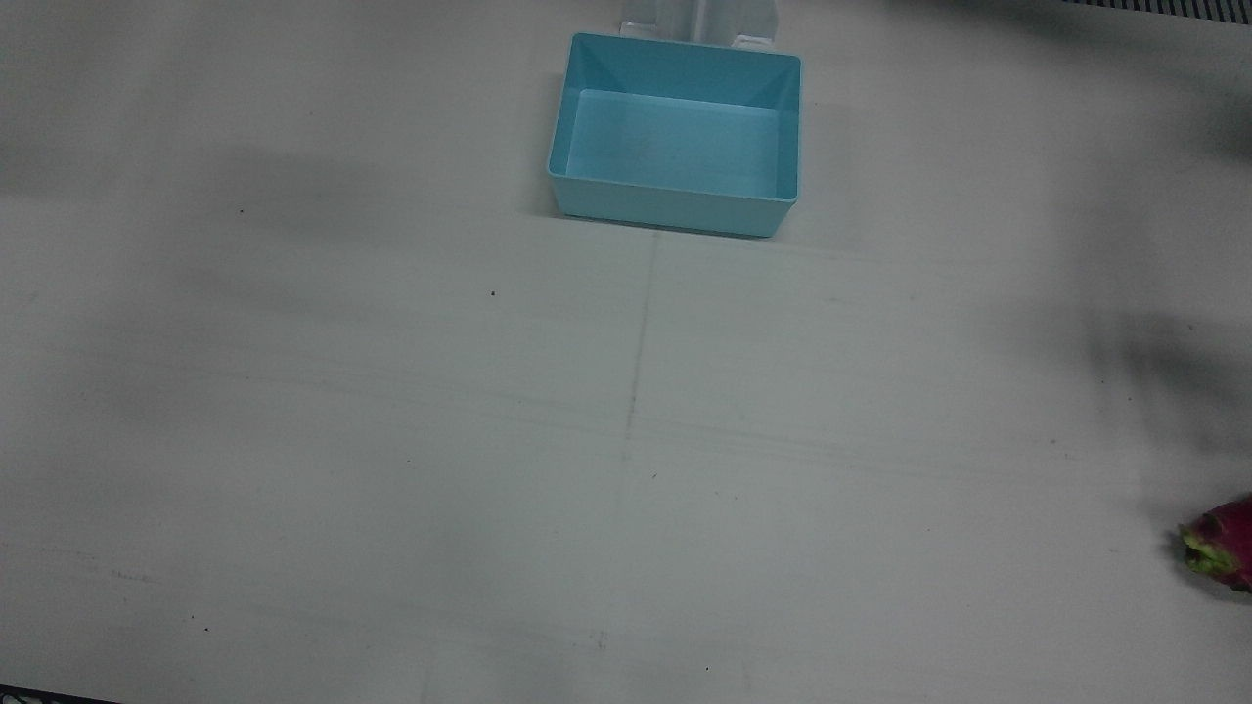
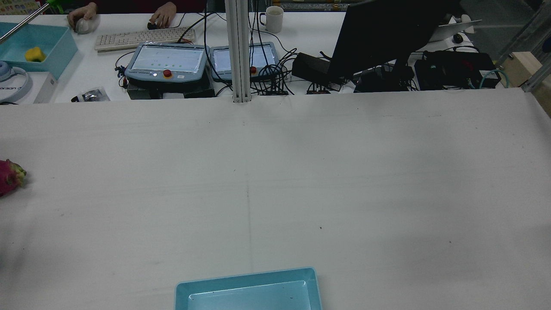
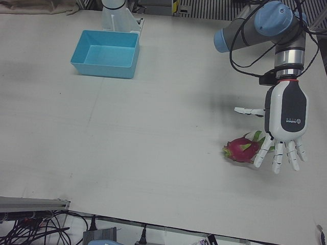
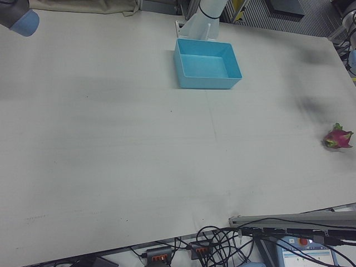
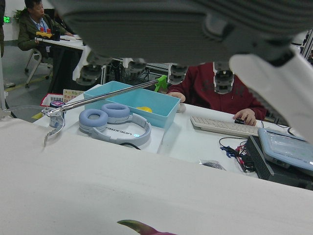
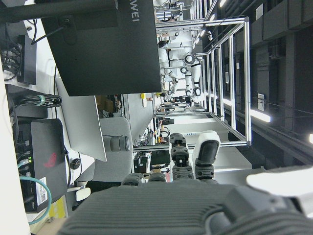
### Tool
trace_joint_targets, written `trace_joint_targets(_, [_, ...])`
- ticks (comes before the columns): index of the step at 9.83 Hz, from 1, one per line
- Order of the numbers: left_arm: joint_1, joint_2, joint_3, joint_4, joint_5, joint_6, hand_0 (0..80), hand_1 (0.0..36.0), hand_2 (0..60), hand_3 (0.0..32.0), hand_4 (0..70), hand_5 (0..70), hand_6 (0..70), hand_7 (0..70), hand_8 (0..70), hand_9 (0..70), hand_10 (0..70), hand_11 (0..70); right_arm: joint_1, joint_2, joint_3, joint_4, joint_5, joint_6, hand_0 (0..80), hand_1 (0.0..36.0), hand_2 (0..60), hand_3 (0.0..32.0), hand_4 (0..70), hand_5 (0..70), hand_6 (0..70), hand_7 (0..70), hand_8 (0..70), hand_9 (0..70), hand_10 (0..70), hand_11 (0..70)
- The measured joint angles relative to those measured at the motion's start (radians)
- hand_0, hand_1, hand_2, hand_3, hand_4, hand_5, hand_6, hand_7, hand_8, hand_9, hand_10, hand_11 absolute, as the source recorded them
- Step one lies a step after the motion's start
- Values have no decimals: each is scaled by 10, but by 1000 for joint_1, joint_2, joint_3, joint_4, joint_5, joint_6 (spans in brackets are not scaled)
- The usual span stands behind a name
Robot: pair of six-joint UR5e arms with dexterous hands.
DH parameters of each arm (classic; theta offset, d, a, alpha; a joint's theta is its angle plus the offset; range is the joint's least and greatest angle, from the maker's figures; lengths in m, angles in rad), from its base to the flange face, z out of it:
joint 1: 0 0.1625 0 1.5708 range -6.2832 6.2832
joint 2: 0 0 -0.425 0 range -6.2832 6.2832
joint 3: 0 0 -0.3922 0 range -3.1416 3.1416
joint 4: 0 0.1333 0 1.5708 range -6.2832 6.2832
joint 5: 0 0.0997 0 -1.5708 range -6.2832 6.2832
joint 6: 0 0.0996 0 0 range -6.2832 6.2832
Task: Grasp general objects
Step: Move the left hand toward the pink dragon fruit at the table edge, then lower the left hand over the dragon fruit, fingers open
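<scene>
A pink dragon fruit with green scales lies on the white table near the left arm's side edge; it also shows as the dragon fruit. My left hand hangs over it, fingers spread and pointing forward and slightly down, fingertips well above the fruit, not touching it. It is open. In the left hand view the palm fills the top and a fruit scale peeks in below. My right hand appears only in its own view, raised, fingers apart, holding nothing.
A light-blue bin stands empty near the robot's pedestals. Beyond the table is a desk with a keyboard, teach pendants, a monitor, headphones and a seated person.
</scene>
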Motion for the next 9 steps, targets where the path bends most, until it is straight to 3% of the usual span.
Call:
trace_joint_targets(2, [0,8,22,-32,-4,-7,517,200,0,272,0,48,0,113,6,8,0,0,0,0,-1,0,0,0,0,0,0,0,0,0,0,0,0,0,0,0])
trace_joint_targets(5, [13,9,38,-58,-8,-52,529,210,1,308,0,64,0,120,3,10,0,0,0,0,0,0,0,0,0,0,0,0,0,0,0,0,0,0,0,0])
trace_joint_targets(6, [39,9,39,-63,-26,-65,537,218,5,316,0,76,0,128,3,11,0,0,0,0,1,0,0,-1,0,0,0,0,0,0,0,0,0,0,0,0])
trace_joint_targets(9, [124,8,42,-67,-105,-80,518,200,0,314,0,43,0,101,4,6,0,0,0,0,0,0,0,-1,0,0,0,0,0,0,0,0,0,0,0,0])
